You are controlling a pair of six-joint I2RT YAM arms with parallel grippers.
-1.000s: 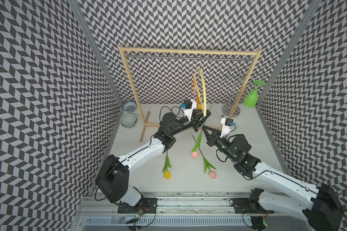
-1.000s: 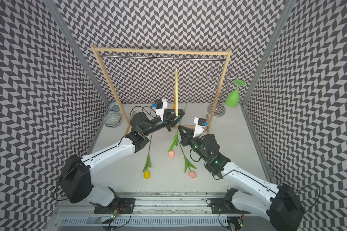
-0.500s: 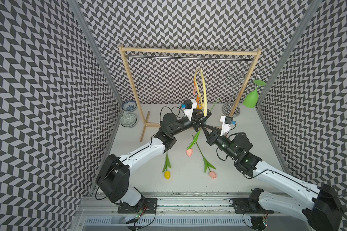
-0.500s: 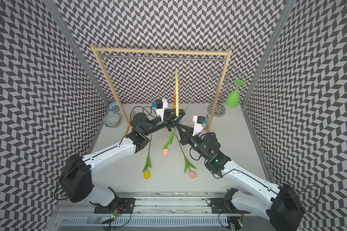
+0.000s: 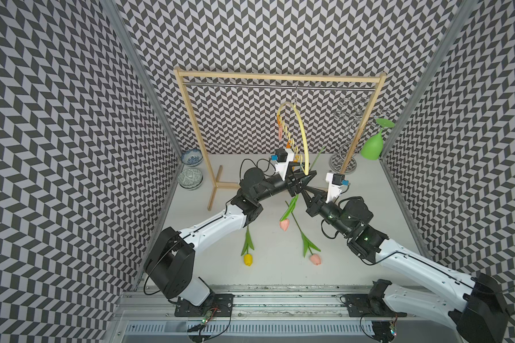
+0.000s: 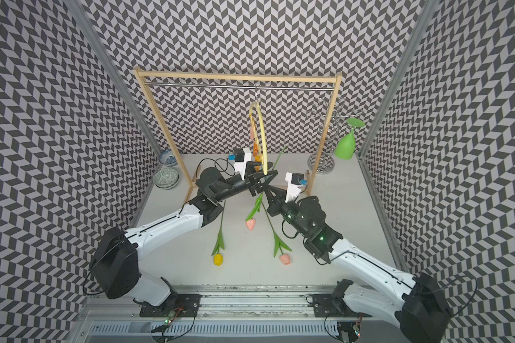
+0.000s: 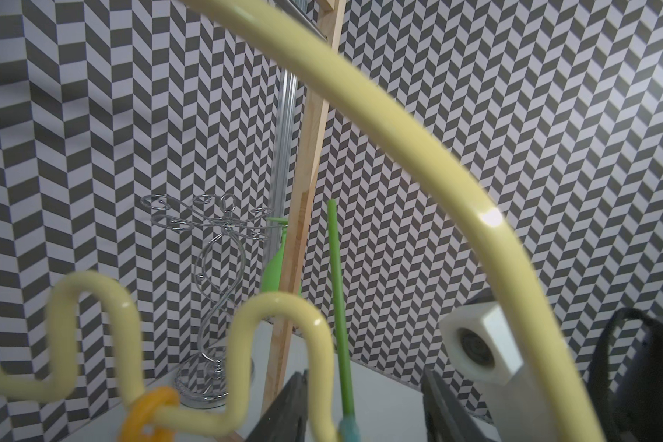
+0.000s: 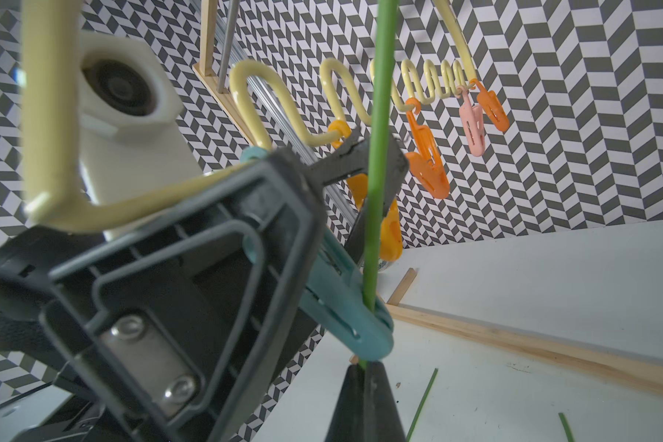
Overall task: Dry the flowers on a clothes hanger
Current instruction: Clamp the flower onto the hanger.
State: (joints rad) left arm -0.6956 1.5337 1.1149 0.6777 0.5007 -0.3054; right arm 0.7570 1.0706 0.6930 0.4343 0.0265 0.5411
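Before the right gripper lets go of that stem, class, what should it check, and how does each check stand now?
1. The stem passes through the blue clothespin: ok.
2. The pin clamps it firmly: cannot tell.
3. The right gripper is shut on the stem below the pin: ok.
4. The left gripper, jaws apart, is clear of the pin: cannot tell.
5. The clothes hanger is hooked on the rail: ok.
6. The yellow tulip and second pink tulip are hung: not ok, both lie on the table.

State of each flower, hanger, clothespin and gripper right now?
clothes hanger: hooked on rail
raised pink tulip: hanging bloom-down
blue clothespin: around its stem
yellow tulip: lying on table
other pink tulip: lying on table
left gripper: open
right gripper: shut on raised pink tulip
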